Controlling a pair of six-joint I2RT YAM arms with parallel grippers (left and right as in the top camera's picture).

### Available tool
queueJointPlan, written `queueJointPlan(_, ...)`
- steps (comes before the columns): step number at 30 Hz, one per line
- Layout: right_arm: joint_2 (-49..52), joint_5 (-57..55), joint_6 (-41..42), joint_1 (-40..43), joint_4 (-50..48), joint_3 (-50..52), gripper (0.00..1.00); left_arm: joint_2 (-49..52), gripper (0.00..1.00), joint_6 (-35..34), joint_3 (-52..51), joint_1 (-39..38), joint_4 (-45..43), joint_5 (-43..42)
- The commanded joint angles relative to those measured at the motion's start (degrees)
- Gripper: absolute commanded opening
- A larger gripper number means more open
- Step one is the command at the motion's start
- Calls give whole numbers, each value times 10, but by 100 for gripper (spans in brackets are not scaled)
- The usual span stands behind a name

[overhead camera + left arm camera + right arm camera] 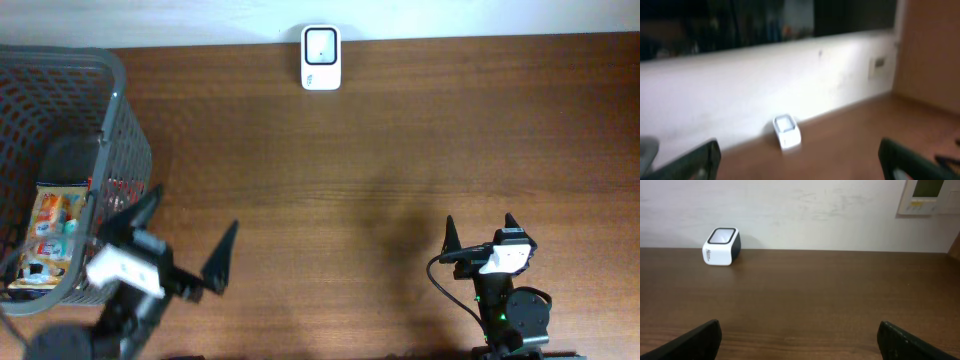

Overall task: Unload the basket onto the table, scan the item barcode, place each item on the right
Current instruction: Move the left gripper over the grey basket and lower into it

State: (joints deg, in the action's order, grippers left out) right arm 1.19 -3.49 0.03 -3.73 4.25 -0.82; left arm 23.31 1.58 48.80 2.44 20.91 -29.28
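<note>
Nearest to me, at the front edge of the table point(350, 180), stand the two arms; the left gripper point(197, 210) is just beside the basket and its jaws are spread as wide as they go, with nothing between them and nothing touching them; the right gripper point(480, 218) is well apart from it on the other side, also fully spread and empty, its fingertips above bare wood.

As I judge it, the task has hardly begun; no item is lifted, no barcode is shown to the reader; what is left is nearly everything, that is to take one item out, carry it across the table and turn its code toward the window of the reader.

A little farther, at the left side, is the grey mesh basket point(118, 100); inside it lies a colourful packet point(52, 225), low against the near wall of the basket, and there is something dark above it that I cannot identify; where the barcode sits on the packet I cannot tell from here.

Farthest, at the back edge of the table and touching the pale wall point(815, 210), stands the small white scanner point(320, 57), upright, its window facing up and forward; the wood between it and both grippers is bare; the left wrist view is blurred, but the scanner shows there too.
</note>
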Motion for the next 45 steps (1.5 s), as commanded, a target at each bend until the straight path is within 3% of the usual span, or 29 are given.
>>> queueJointPlan(1,-1,1,2,4,2,5,98,129,99,2,128,2,157,-27)
queueJointPlan(3,-1,1,2,4,2,5,99,159,99,21,135,3,167,-30)
queueJointPlan(6,-1,1,2,4,2,5,99,195,99,-52,159,2,217,68)
queueJointPlan(7,-1,1,2,4,2,5,99,229,99,-80,210,2,298,155)
queueJointPlan(10,-1,1,2,4,2,5,98,275,99,-84,296,2,400,254)
queueJointPlan(17,-1,1,2,4,2,5,99,281,99,-85,326,2,441,245)
queueJointPlan(19,-1,1,2,4,2,5,98,281,99,-142,345,3,467,321)
queueJointPlan(21,-1,1,2,4,2,5,98,281,99,-227,378,3,508,450)
queueJointPlan(24,-1,1,2,4,2,5,98,281,99,-283,414,3,554,572)
queueJointPlan(27,-1,1,2,4,2,5,99,275,23,-439,425,3,634,728)
queueJointPlan(29,-1,1,2,4,2,5,98,272,5,-521,425,3,678,780)
queueJointPlan(33,-1,1,2,4,2,5,99,267,1,-661,425,3,753,841)
queueJointPlan(36,-1,1,2,4,2,5,98,268,1,-669,425,3,756,850)
queueJointPlan(39,-1,1,2,4,2,5,98,268,8,-705,424,3,756,839)
queueJointPlan(42,-1,1,2,4,2,5,98,269,0,-706,412,2,752,806)
queueJointPlan(45,-1,1,2,4,2,5,99,284,0,-706,381,2,739,805)
